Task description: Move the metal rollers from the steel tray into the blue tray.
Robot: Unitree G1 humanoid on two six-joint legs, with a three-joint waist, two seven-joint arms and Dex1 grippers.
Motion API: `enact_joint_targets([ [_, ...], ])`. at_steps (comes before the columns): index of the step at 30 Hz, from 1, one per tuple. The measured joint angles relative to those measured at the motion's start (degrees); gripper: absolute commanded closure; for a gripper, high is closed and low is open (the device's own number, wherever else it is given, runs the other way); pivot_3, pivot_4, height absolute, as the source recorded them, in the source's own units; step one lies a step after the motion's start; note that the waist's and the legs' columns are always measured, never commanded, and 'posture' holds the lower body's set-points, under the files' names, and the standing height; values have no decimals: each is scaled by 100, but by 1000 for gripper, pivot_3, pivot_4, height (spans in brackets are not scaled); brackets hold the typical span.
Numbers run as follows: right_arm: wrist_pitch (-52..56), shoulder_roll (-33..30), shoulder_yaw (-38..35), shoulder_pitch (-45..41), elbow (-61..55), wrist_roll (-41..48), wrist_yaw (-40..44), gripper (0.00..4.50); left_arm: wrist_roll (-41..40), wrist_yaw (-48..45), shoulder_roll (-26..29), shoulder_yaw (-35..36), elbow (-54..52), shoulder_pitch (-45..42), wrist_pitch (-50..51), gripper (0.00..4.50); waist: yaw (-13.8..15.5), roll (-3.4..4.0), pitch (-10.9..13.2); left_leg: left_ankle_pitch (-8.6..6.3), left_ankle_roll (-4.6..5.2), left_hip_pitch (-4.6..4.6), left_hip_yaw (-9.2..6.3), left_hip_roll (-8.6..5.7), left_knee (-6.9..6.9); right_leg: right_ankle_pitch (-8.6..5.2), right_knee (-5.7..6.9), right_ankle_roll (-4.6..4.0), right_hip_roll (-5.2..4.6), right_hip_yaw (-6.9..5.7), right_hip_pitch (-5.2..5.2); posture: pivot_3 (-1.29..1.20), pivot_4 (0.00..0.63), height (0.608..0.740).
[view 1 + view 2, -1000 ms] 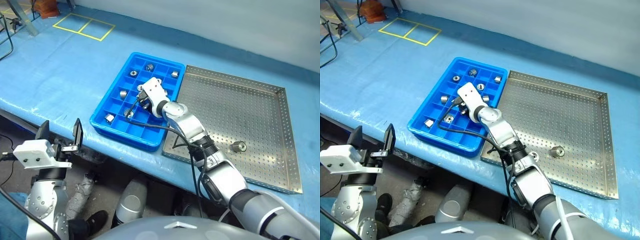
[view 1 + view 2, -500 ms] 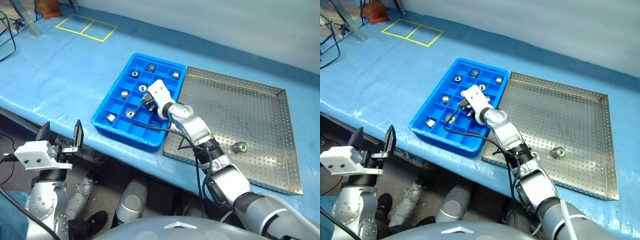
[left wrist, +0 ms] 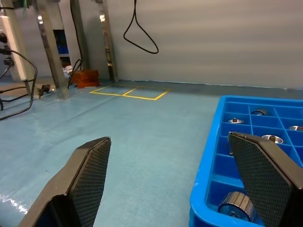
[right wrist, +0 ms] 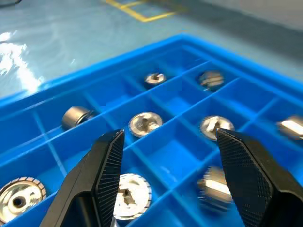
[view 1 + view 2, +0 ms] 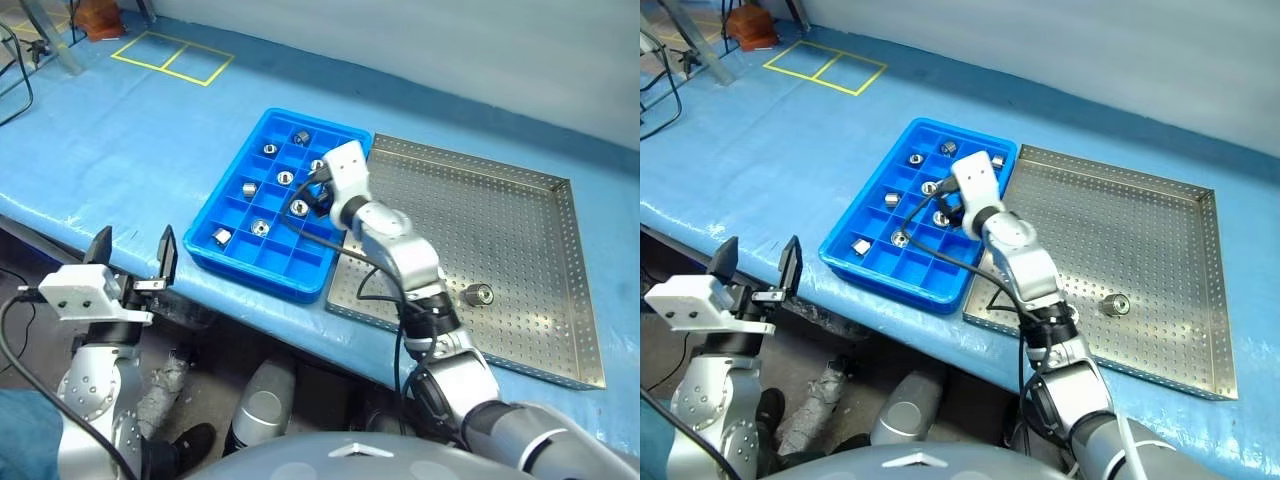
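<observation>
No legible writing. 2 rollers lie in the steel tray [image 5: 520, 180]; others occupy blue tray [image 5: 228, 199] cells. Right gripper [image 4: 165, 156] above the cells, jaws apart, empty. Left gripper [image 3: 180, 175] wide apart.

You had the steel tray [image 5: 520, 290] almost entirely free: two metal rollers [image 5: 479, 294] stood near its front edge, well apart from the rim. The right gripper [image 5: 322, 196] and its arm crossed the blue tray [image 5: 262, 262] at the side nearest the steel tray. Front-row cells stood unoccupied except the left corner one, with upright grid walls between them.
</observation>
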Motion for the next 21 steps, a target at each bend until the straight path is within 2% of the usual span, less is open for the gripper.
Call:
enact_joint_targets([
  [5, 1342, -891, -519, 1097, -1764, 30, -65, 1223, -24, -168, 175, -289, 177, -425, 240, 124, -201, 20, -9, 1, 4, 4, -4, -4, 10, -7, -3, -12, -3, 1, 14, 246, 150, 740],
  [7, 2119, -1459, -520, 1543, -2464, 85, 90, 1223, -24, -243, 192, -404, 285, -563, 330, 124, -379, 31, -10, 1, 6, 5, -6, -3, 13, -6, 0, -15, -2, 2, 16, 228, 150, 740],
  [9, 3050, -2360, -451, 2027, -3270, 247, 411, 1223, -42, -304, 216, -503, 378, -674, 374, 124, -538, 47, -13, -3, 14, 7, -14, -6, 21, -3, -2, -26, -4, 3, 28, 217, 150, 740],
  [12, 4079, -2971, -532, 2218, -3984, 522, 736, 1223, -53, -374, 265, -563, 474, -746, 463, 124, -956, 51, -10, -7, 21, 46, -17, -3, 22, -16, -1, -25, -2, 3, 62, 186, 150, 740],
  [16, 4915, -3044, -911, 2189, -4433, 818, 937, 1223, -96, -451, 271, -596, 520, -789, 474, 124, -1403, 47, -9, -6, 25, 81, -18, -2, 27, -18, -1, -25, -3, 4, 100, 159, 150, 740],
  [21, 5465, -2747, -1065, 2167, -4637, 1012, 904, 1223, -66, -614, 396, -781, 709, -972, 496, 124, -1689, 43, -7, -6, 28, 91, -22, -3, 36, -17, -1, -22, -3, 4, 118, 130, 150, 740],
])
